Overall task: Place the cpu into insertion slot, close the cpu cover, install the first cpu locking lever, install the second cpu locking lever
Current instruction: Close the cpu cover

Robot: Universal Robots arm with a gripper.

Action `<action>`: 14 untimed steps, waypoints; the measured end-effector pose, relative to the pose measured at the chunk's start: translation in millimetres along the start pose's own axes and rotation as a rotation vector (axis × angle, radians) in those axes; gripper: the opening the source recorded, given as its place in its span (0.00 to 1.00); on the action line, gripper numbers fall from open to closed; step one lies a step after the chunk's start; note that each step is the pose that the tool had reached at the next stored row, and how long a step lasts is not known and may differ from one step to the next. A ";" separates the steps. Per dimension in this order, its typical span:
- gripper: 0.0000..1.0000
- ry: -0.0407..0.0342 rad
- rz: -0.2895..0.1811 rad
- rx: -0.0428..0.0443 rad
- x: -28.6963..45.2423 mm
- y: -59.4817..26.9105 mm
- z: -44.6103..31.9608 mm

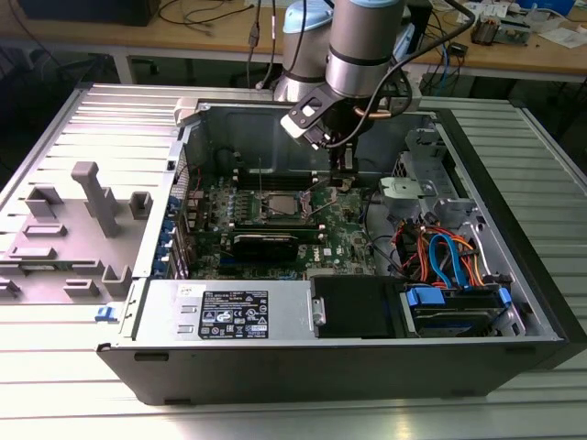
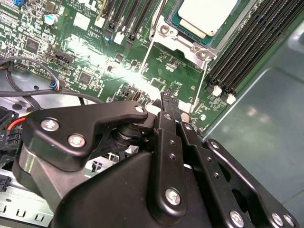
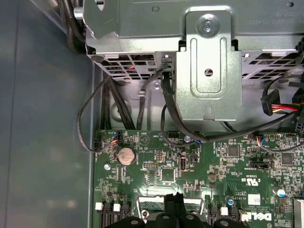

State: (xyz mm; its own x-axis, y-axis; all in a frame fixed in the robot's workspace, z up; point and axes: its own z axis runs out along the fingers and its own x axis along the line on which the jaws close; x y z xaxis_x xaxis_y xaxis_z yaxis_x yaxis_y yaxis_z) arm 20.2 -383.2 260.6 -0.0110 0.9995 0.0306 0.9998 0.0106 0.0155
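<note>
Flat green motherboard (image 3: 199, 175), fine silver traces, white print. Small square cpu (image 2: 207, 13): silvery-grey metal top, teal-green edge. Long black memory slots (image 2: 256, 42), white end clips. Matte black metal gripper (image 2: 167, 99), silver screw heads. Dull grey sheet-metal drive cage (image 3: 209, 71). Orange, red and blue cables (image 1: 440, 252). Pale grey ribbed table (image 1: 55, 394).
</note>
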 end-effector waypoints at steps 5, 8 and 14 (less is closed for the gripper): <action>0.11 0.0000 0.000 0.0000 0.0 3.8 0.1; 0.11 0.0000 0.000 0.0000 0.1 7.1 0.1; 0.11 -0.0018 0.000 0.0000 4.3 10.9 0.3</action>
State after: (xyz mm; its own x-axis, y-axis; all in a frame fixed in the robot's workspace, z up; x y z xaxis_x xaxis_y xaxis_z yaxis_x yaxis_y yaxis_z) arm 31.1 -378.8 260.5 -0.0111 0.9995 0.0288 0.9998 0.0107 0.0155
